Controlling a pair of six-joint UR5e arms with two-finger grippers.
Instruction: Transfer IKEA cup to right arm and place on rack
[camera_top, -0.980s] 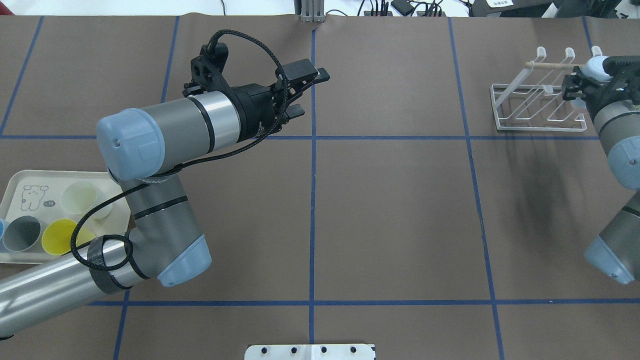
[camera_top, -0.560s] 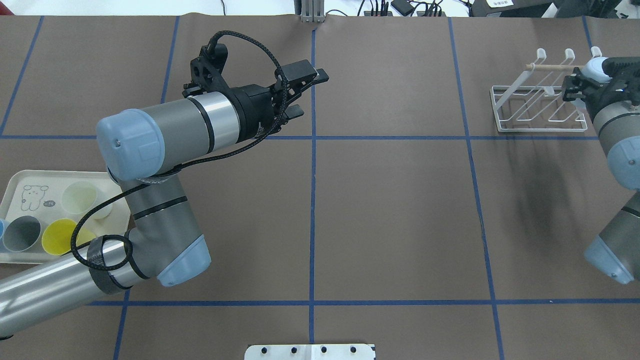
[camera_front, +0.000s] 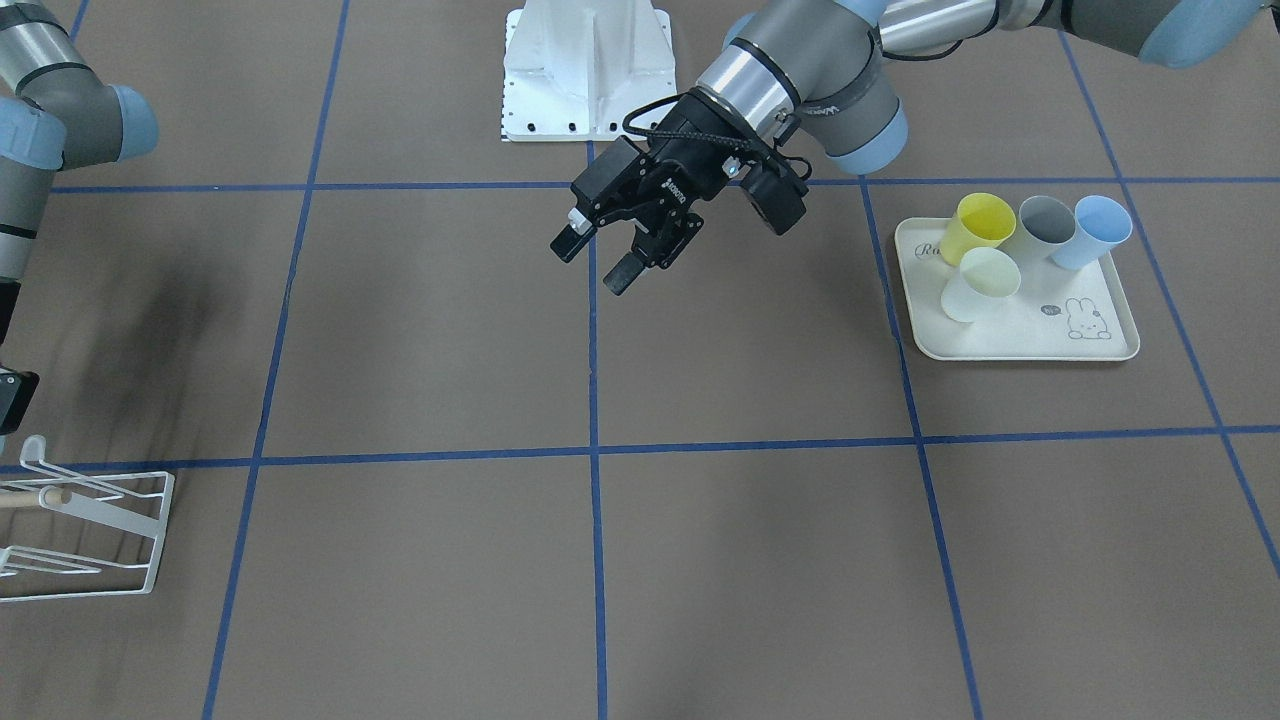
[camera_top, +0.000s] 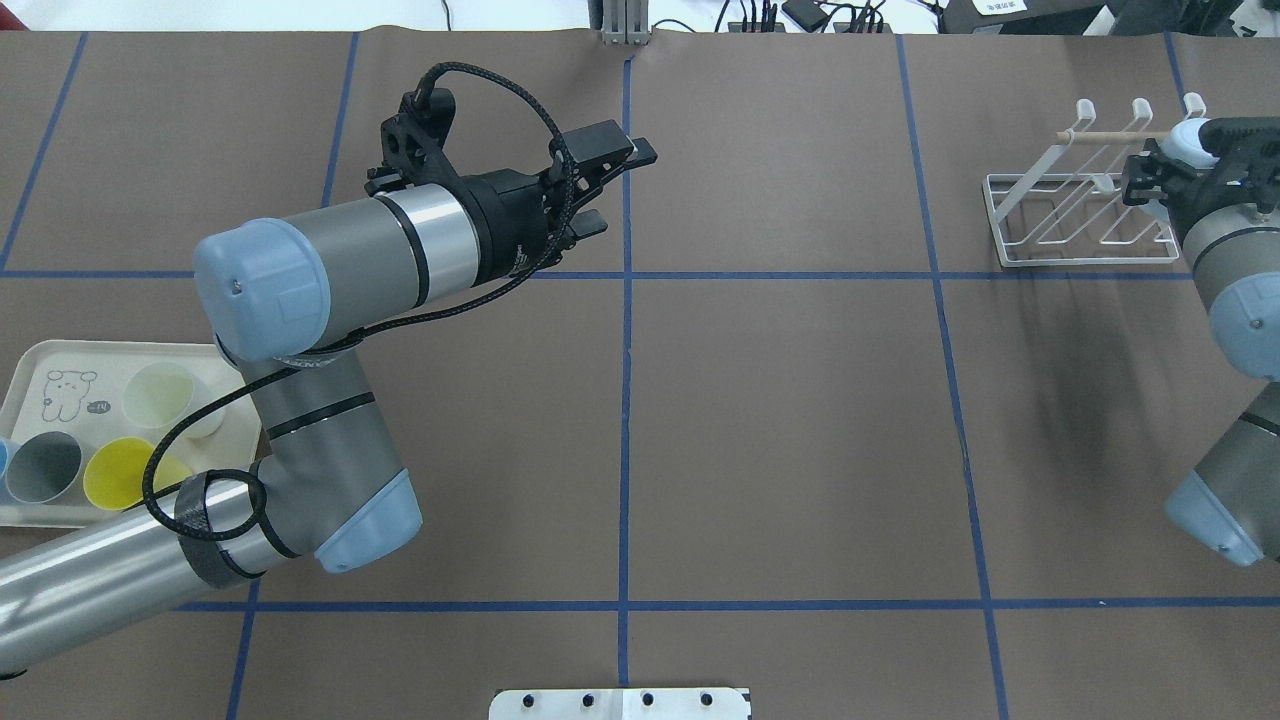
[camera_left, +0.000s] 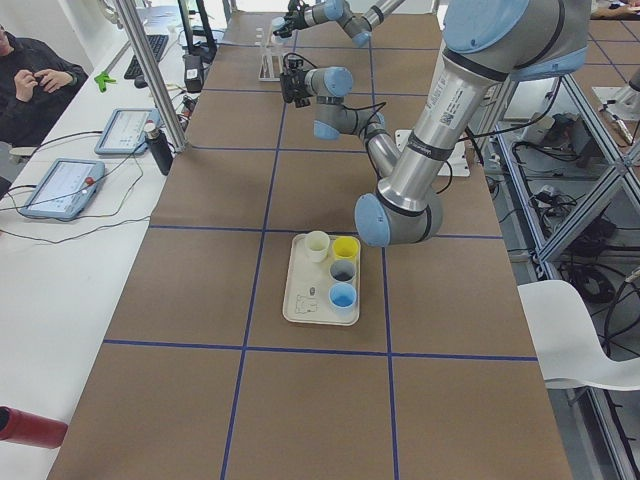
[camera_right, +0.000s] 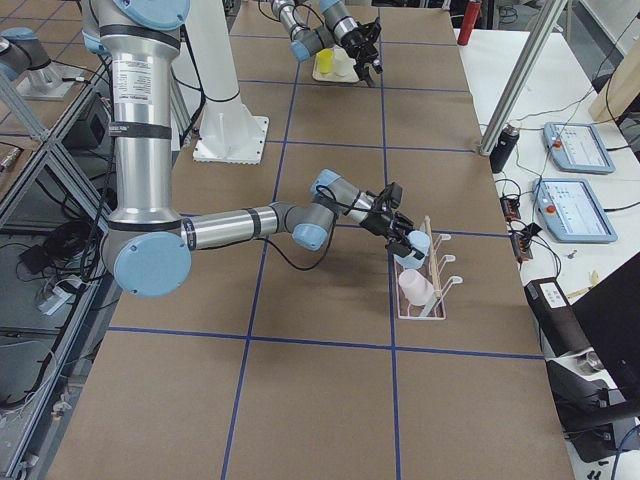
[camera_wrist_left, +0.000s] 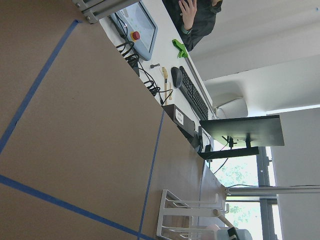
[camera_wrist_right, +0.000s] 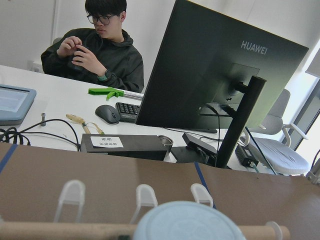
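Note:
My right gripper (camera_top: 1180, 160) is at the far right of the table, over the white wire rack (camera_top: 1085, 215), and is shut on a pale blue cup (camera_top: 1186, 136). The exterior right view shows this cup (camera_right: 418, 243) by the rack's wooden peg (camera_right: 432, 250), above a pale pink cup (camera_right: 413, 287) that sits on the rack. The right wrist view shows the cup's round bottom (camera_wrist_right: 187, 223) in front of the peg (camera_wrist_right: 60, 231) and the white prongs (camera_wrist_right: 145, 194). My left gripper (camera_top: 622, 188) is open and empty above the table's middle, also seen in the front-facing view (camera_front: 592, 263).
A cream rabbit-print tray (camera_front: 1010, 345) on my left side holds a yellow cup (camera_front: 975, 225), a grey cup (camera_front: 1042, 225), a blue cup (camera_front: 1095, 230) and a cream cup (camera_front: 980, 283). The left forearm lies partly over the tray (camera_top: 30, 360). An operator (camera_wrist_right: 95, 50) sits beyond the table.
My right gripper with the pale blue cup has moved slightly left and down. The rack appears shifted a little to the right. The left arm has not moved.

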